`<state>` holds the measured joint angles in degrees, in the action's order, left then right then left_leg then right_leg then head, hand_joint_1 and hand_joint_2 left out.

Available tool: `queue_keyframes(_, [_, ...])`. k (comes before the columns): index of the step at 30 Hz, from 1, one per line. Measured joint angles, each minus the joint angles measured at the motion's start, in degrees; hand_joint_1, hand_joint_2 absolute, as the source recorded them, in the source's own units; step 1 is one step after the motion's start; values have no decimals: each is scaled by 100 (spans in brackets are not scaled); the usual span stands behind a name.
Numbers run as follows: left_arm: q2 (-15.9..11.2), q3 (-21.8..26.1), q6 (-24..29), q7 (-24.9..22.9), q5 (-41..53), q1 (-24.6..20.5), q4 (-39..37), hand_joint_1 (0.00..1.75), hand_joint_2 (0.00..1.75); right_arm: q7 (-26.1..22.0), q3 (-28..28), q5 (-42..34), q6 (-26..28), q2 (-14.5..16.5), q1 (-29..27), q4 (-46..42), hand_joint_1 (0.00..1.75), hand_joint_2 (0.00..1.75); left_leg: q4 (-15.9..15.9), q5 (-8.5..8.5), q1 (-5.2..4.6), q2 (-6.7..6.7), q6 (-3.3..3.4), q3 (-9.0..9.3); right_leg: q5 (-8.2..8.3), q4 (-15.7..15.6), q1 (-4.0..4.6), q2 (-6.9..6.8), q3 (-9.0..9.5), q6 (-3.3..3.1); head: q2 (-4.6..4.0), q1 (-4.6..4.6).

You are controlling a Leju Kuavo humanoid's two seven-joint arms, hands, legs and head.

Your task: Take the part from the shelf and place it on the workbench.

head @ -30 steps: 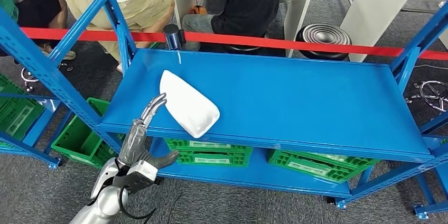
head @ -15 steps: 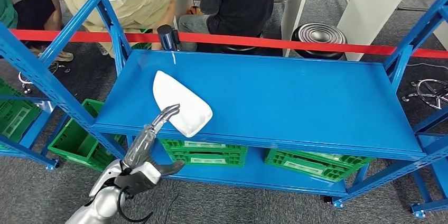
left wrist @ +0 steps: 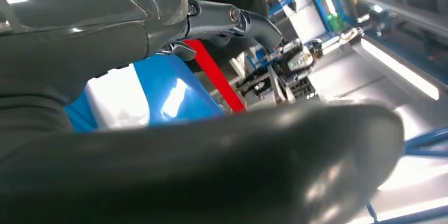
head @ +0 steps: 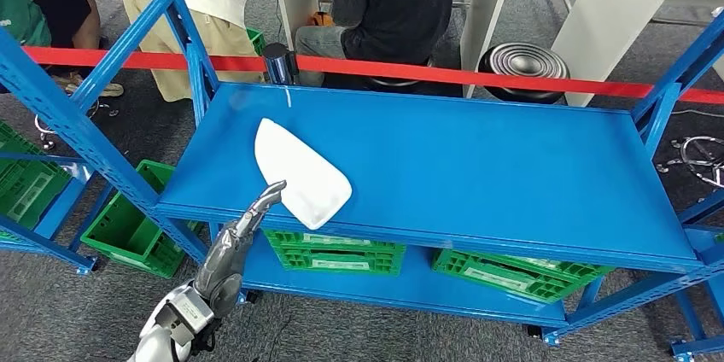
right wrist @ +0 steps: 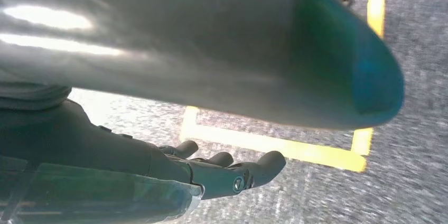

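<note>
— On the blue shelf [head: 478, 166], where's the part?
— White part [head: 300, 171] lies near the front edge. My left hand [head: 243, 230] reaches it, fingers extended, holding nothing. My right hand [right wrist: 211, 168] hangs empty, fingers loosely apart, over grey floor [right wrist: 412, 145].

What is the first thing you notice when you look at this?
A white part lies alone on the big blue shelf, near its front left corner. The robot's left hand reaches up from below, fingertips at the part's near edge. Behind the shelf a red tape stretches across, with people seated beyond it.
</note>
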<state>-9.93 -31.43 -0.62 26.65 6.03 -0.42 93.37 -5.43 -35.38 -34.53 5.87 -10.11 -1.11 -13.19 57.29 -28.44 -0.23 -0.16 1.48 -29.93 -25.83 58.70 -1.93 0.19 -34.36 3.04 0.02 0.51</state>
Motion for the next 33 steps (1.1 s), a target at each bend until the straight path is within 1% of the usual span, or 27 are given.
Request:
queue_keyframes(1, [-4,-8,-2,3,-5,10,36,0,0,-4,2,-1,-1,2,2,1,0,0,15,-13,-5,-2,-14,-10,-9,4,14,13,2,-48,0,2])
queue_keyframes(3, [-17,-21,2,8,-4,27,100,0,0,-9,6,-1,-4,5,2,1,0,0,50,-61,18,0,-41,-12,-31,9,-2,17,14,-117,0,6])
queue_keyframes(4, [-26,-24,12,9,4,31,127,0,0,-10,7,-1,-5,7,-2,1,0,0,165,-139,32,2,-67,-54,-42,4,-14,18,32,-151,0,9])
queue_keyframes(5, [-34,-26,27,9,19,34,151,0,0,-10,8,-1,-6,8,-3,2,0,0,406,-274,44,5,-100,-165,-53,1,-24,18,50,-179,0,13])
queue_keyframes(6, [-41,-28,44,10,36,41,169,0,0,-10,9,-1,-4,7,-6,2,0,0,755,-439,52,6,-132,-338,-63,-1,-15,18,62,-201,0,16])
queue_keyframes(7, [-46,-31,63,11,51,51,177,0,0,-10,9,-1,-3,7,-6,3,0,0,1175,-608,61,7,-153,-567,-73,0,-8,19,68,-215,0,18])
queue_keyframes(8, [-49,-34,84,13,68,64,179,0,0,-10,9,-1,-1,7,-7,3,0,0,1540,-720,66,8,-162,-782,-79,0,3,19,71,-224,0,19])
queue_keyframes(9, [-53,-39,104,16,83,77,180,0,0,-9,8,-1,3,8,-9,3,0,0,1734,-725,68,8,-155,-922,-84,0,17,22,77,-231,0,19])
queue_keyframes(10, [-57,-45,125,21,97,85,184,0,0,-9,8,-1,7,9,-11,3,0,0,1712,-615,65,7,-130,-959,-90,0,33,25,87,-239,0,20])
queue_keyframes(11, [-61,-50,144,25,109,89,193,0,0,-9,8,0,10,10,-10,3,0,0,1450,-406,57,7,-84,-871,-96,-1,54,31,104,-246,0,20])
queue_keyframes(13, [-71,-57,171,33,119,88,229,0,0,-8,8,1,21,14,-5,2,0,0,691,40,19,5,47,-546,-106,-9,75,43,137,-260,0,19])
queue_keyframes(14, [-77,-58,179,36,120,87,247,0,0,-8,8,2,26,21,-3,1,0,0,407,162,-6,5,109,-418,-108,-13,72,47,147,-263,0,16])
queue_keyframes(15, [-83,-62,186,41,122,86,267,0,0,-7,8,1,34,23,-1,1,0,0,241,198,-36,18,163,-350,-111,-16,66,46,143,-257,0,15])
queue_keyframes(17, [-98,-69,199,48,128,91,300,0,0,3,8,2,44,39,0,-1,0,0,135,170,-90,41,222,-322,-105,-30,60,35,134,-223,0,15])
queue_keyframes(18, [-107,-72,209,51,132,95,321,0,0,8,8,3,49,41,1,-2,0,0,82,173,-110,51,248,-308,-95,-54,70,27,138,-191,0,17])
queue_keyframes(20, [-118,-79,226,52,135,101,356,0,0,12,5,5,49,47,0,-4,0,0,-79,260,-81,51,257,-224,-124,5,79,9,111,-157,0,15])
queue_keyframes(21, [-118,-83,233,50,136,100,368,0,0,12,4,5,49,46,2,-4,0,0,-164,308,-60,54,262,-180,-205,167,88,6,35,-157,0,11])
queue_keyframes(23, [-116,-89,239,39,130,106,374,0,0,14,3,5,49,29,2,-4,0,0,-236,353,-45,59,266,-143,-497,823,82,2,-283,-180,0,5])
queue_keyframes(24, [-115,-91,239,32,123,114,373,0,0,16,3,5,49,21,0,-4,0,0,-235,355,-47,60,267,-148,-633,1185,72,1,-460,-172,0,5])
queue_keyframes(25, [-114,-94,239,26,114,127,372,0,0,20,3,5,49,14,-6,-4,0,0,-232,352,-47,57,262,-150,-697,1410,57,0,-573,-139,0,6])
queue_keyframes(26, [-113,-98,239,22,107,137,369,0,0,24,3,4,49,10,-12,-4,0,0,-226,348,-45,52,254,-150,-673,1432,40,-1,-586,-84,0,7])
queue_keyframes(27, [-111,-101,239,20,102,144,367,0,0,27,3,-1,49,5,-16,-4,0,0,-210,337,-37,46,236,-149,-556,1200,19,-5,-470,-11,0,5])
queue_keyframes(28, [-110,-103,239,19,99,148,366,0,0,32,4,-12,48,-1,-16,-4,0,0,-179,318,-27,43,206,-150,-392,793,-6,-13,-262,65,0,5])
queue_keyframes(29, [-110,-104,240,18,97,150,365,0,0,43,4,-28,43,-4,-11,-4,0,0,-134,288,-29,41,162,-158,-262,412,-14,-20,-66,101,0,3])
queue_keyframes(30, [-110,-107,240,18,94,148,365,0,0,56,6,-49,33,-8,-7,-3,0,0,-77,250,-34,47,116,-172,-165,107,-16,-22,88,90,0,6])
queue_keyframes(31, [-110,-109,242,19,90,146,367,0,0,75,9,-73,19,-9,-3,-2,0,0,-30,219,-42,56,75,-186,-127,-43,-8,-18,161,45,0,7])
queue_keyframes(33, [-111,-113,244,20,81,143,370,0,0,109,16,-112,-10,-10,-6,1,0,0,11,189,-42,86,29,-200,-122,-67,17,13,167,-84,0,12])
